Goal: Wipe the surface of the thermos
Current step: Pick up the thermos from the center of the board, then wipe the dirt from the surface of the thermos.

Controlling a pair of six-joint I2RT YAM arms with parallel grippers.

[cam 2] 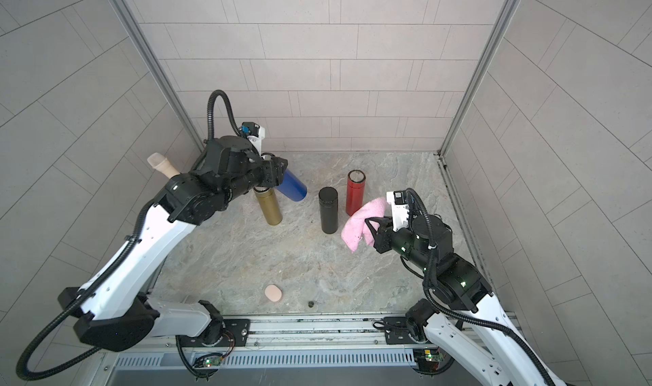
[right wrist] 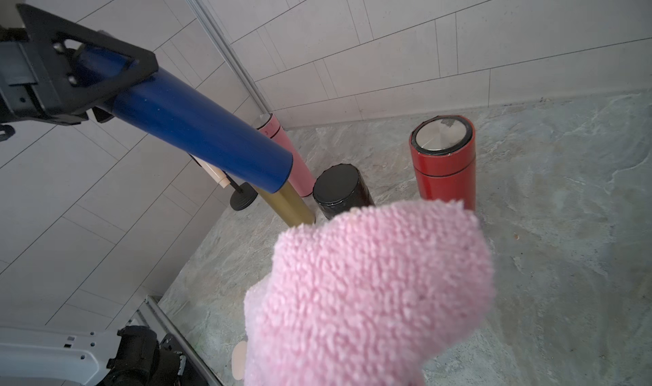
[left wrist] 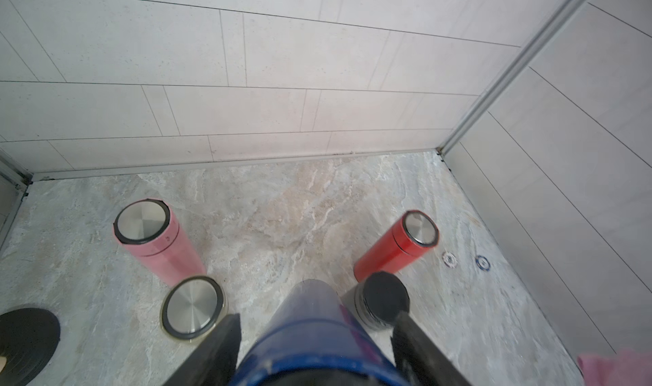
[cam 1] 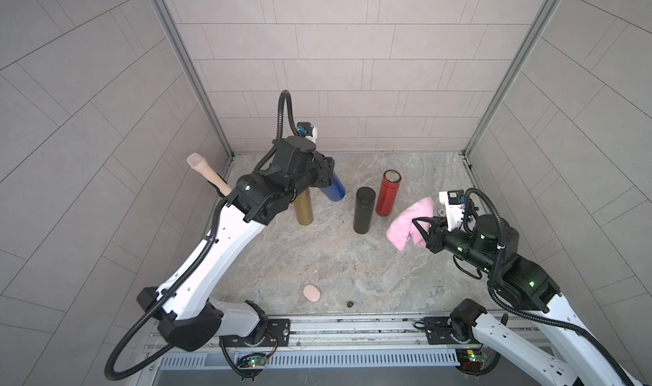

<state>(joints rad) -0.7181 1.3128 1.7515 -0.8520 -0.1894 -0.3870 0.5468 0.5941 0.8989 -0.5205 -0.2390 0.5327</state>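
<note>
A blue thermos point(cam 1: 336, 189) point(cam 2: 293, 189) hangs tilted above the floor at the back left, its base end pointing down toward the middle. My left gripper point(cam 1: 328, 172) point(cam 2: 278, 171) is shut on its upper end; in the left wrist view the dark fingers point(left wrist: 222, 345) flank the blue body point(left wrist: 314, 324). My right gripper point(cam 1: 420, 227) point(cam 2: 372, 225) is shut on a folded pink cloth point(cam 1: 409, 222) point(cam 2: 360, 222), held to the right, apart from the thermos. In the right wrist view the cloth point(right wrist: 370, 289) hides the jaws, with the blue thermos point(right wrist: 197, 130) beyond it.
Upright on the stone floor stand a gold thermos point(cam 1: 304, 209), a black one point(cam 1: 362, 209), a red one point(cam 1: 388, 193) and a pink one point(left wrist: 158, 243). A beige-handled plunger point(cam 1: 208, 177) leans at the left wall. A beige oval pad point(cam 1: 311, 293) lies near the front.
</note>
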